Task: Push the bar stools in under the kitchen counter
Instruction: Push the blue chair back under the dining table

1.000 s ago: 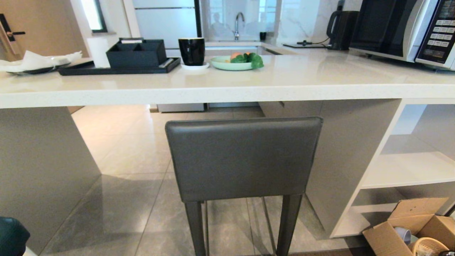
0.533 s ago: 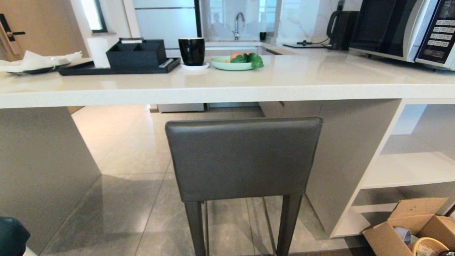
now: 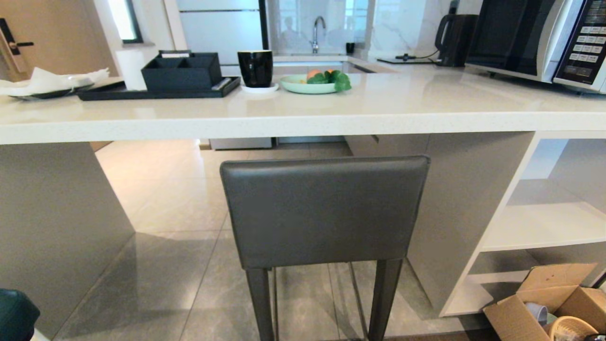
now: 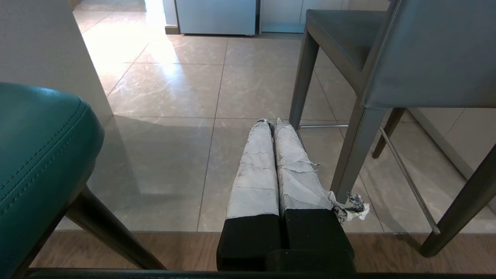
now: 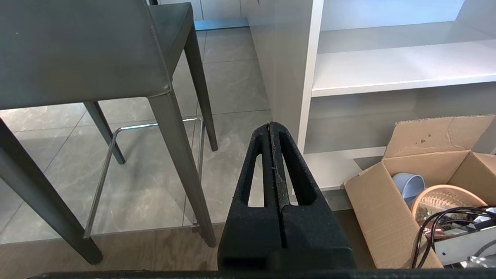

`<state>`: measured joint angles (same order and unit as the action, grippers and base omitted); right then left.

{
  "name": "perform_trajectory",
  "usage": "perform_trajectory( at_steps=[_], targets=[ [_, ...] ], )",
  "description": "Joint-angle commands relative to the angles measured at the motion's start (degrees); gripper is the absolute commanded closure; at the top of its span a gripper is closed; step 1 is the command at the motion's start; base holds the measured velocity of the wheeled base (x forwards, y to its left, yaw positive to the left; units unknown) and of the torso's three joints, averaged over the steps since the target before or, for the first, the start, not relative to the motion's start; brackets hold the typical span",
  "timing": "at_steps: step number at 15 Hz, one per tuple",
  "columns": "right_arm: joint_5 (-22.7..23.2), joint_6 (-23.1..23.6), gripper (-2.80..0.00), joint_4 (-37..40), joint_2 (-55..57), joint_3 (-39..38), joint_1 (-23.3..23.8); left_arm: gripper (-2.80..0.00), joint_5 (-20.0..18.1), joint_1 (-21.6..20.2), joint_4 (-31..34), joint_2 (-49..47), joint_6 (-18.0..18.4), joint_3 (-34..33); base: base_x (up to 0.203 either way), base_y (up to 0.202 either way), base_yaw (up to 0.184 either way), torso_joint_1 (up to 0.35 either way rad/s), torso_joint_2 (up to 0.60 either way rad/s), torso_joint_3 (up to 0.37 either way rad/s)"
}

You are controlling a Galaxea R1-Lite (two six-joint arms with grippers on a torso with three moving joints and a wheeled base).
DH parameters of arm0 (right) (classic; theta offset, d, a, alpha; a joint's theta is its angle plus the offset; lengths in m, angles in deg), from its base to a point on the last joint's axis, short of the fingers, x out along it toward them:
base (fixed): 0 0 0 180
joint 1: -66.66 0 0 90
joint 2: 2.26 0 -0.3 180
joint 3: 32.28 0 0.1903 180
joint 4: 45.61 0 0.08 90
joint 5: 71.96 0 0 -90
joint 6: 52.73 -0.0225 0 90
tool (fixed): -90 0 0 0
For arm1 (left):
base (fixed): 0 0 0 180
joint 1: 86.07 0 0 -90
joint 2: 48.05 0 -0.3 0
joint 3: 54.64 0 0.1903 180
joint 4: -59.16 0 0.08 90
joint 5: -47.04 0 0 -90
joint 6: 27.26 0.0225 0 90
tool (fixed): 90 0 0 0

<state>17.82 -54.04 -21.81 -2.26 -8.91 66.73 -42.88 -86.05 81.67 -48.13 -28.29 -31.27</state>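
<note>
Grey stool (image 3: 324,213) stands square before the table's near edge (image 3: 284,127), back toward both clenched, empty hands, left hand (image 4: 274,124) and right hand (image 5: 270,124), flanking it low.

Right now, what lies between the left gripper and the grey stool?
Nothing: the left wrist view shows only bare floor tile between the shut left gripper and the grey stool.

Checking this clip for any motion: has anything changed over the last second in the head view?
Nothing visibly changed. The grey stool stands in the same spot before the counter, the teal stool stays at the lower left corner, and no arm has entered the head view.
</note>
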Motion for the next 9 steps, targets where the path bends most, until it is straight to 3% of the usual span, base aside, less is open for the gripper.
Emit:
perform_trajectory(
  at_steps=[1, 9],
  targets=[
    [-0.04, -0.09, 0.0, 0.0, 0.17, -0.09, 0.01, 0.0, 0.01, 0.06, -0.03, -0.1, -0.02, 0.0, 0.0, 0.0, 0.0, 0.0, 0.0, 0.0],
    [-0.04, -0.18, 0.0, -0.08, 0.18, -0.09, 0.01, 0.0, 0.01, -0.02, -0.03, -0.15, -0.19, 0.0, 0.0, 0.0, 0.0, 0.0, 0.0, 0.0]
  ],
)
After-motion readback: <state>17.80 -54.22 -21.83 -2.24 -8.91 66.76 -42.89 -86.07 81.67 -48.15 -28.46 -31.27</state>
